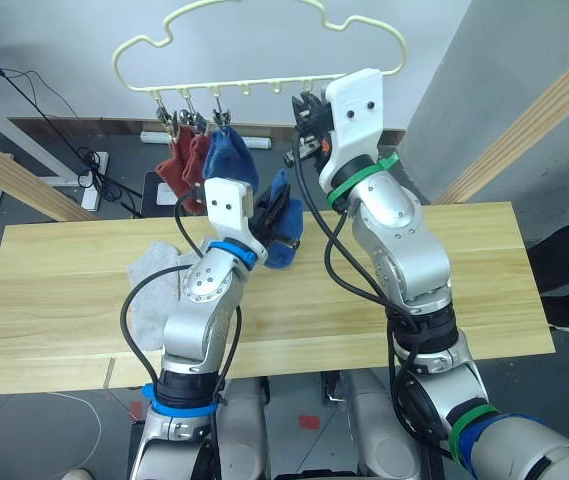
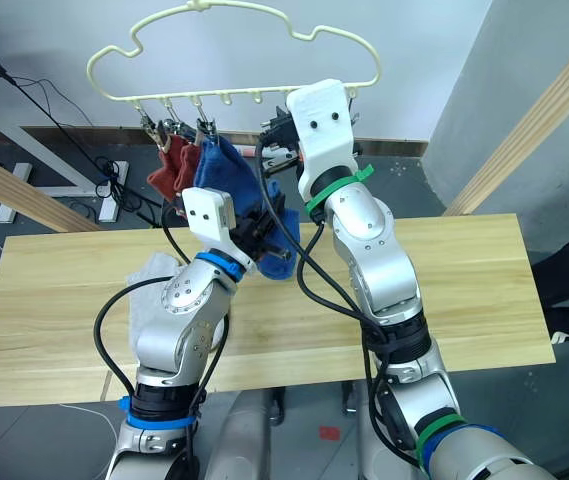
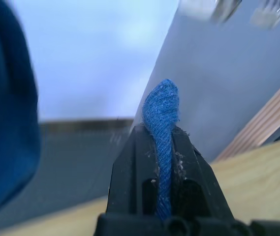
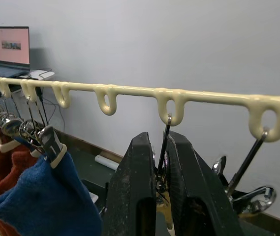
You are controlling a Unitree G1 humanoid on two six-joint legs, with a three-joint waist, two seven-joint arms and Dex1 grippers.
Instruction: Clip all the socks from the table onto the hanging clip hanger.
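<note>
Left end effector is clenched on a blue sock, the folded fabric edge standing up between its two black fingers; in the head views this sock hangs from the grip just above the worktop, its lower part partly masked by the arm; right end effector is raised to the clip hanger and closed on a grey metal clip, of which only the wire stem and a sliver of metal show between the fingers; whether the clip is pressed open cannot be told; another clip hangs just beside it, partly cut off by the finger; toward the hanger's left end, two brick red socks and a second blue sock hang from neighbouring clips, overlapping so that their outlines merge; several loops along the pale yellow bar carry nothing; light grey socks lie flat on the worktop near the left arm, partly hidden behind it, so their count cannot be made out; a laptop sits on a desk in the background, in the right wrist view.
</note>
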